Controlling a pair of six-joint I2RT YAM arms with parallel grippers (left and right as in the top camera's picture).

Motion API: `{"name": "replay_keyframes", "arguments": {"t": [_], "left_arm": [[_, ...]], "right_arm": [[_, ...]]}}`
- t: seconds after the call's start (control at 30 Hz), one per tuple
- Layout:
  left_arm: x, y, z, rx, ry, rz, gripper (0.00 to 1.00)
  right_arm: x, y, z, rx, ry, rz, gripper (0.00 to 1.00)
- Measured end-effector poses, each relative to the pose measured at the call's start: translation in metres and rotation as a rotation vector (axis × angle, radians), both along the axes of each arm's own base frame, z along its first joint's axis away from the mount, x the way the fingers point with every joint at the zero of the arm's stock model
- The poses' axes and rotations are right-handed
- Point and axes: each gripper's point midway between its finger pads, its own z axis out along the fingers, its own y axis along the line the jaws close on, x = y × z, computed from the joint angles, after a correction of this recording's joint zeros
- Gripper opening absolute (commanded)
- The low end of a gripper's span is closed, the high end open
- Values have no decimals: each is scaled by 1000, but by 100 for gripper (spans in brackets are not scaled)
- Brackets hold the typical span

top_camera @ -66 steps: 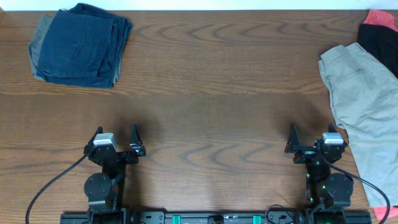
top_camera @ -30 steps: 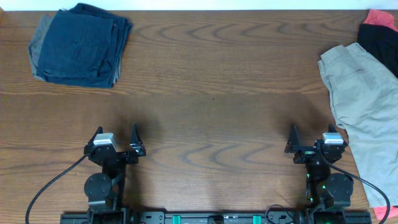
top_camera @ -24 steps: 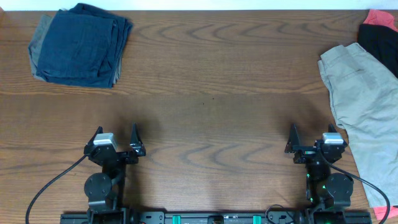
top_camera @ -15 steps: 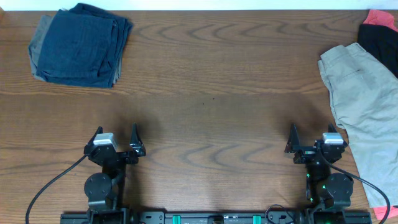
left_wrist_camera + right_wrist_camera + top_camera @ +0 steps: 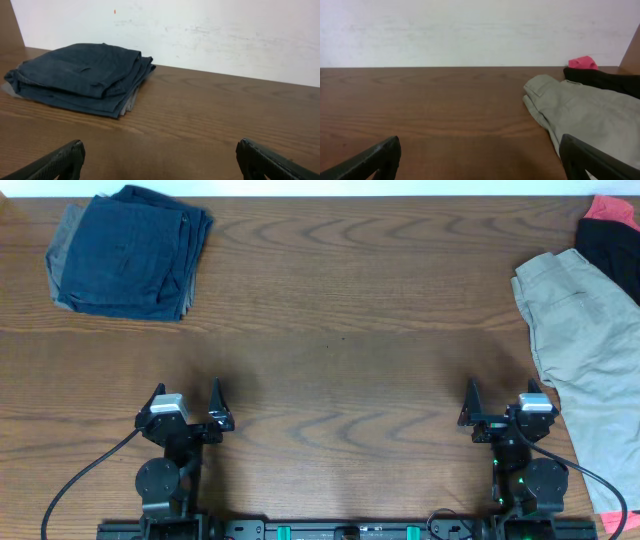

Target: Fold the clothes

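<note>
We judge nothing done yet: light khaki-beige cotton shorts (image 5: 580, 330) lie unfolded, sprawled along the right edge of the brown wooden table (image 5: 340, 300), untouched. Left gripper (image 5: 186, 396) and right gripper (image 5: 500, 396) are wide open, empty, at the near edge. All folding remains.

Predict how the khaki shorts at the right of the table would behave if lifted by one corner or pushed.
The khaki shorts would probably droop and drape, not hold shape: they lie in soft wrinkles. They look light, being thin cloth lying flat on the table. Pushed, they would likely bunch rather than slide whole, and might drag the black garment beside them.
</note>
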Motion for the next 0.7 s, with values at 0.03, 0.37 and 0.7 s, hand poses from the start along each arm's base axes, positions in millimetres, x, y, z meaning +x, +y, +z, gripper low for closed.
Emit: {"name": "replay_keyframes", "arguments": {"t": [0.03, 0.37, 0.7], "left_arm": [[0, 0, 0, 0, 0, 0, 98], [0, 0, 0, 0, 0, 0, 98], [0, 0, 0, 0, 0, 0, 98]], "right_arm": [[0, 0, 2, 2, -8, 0, 99], [-12, 65, 18, 501, 20, 363, 99], [-25, 62, 112, 513, -300, 435, 99]]}}
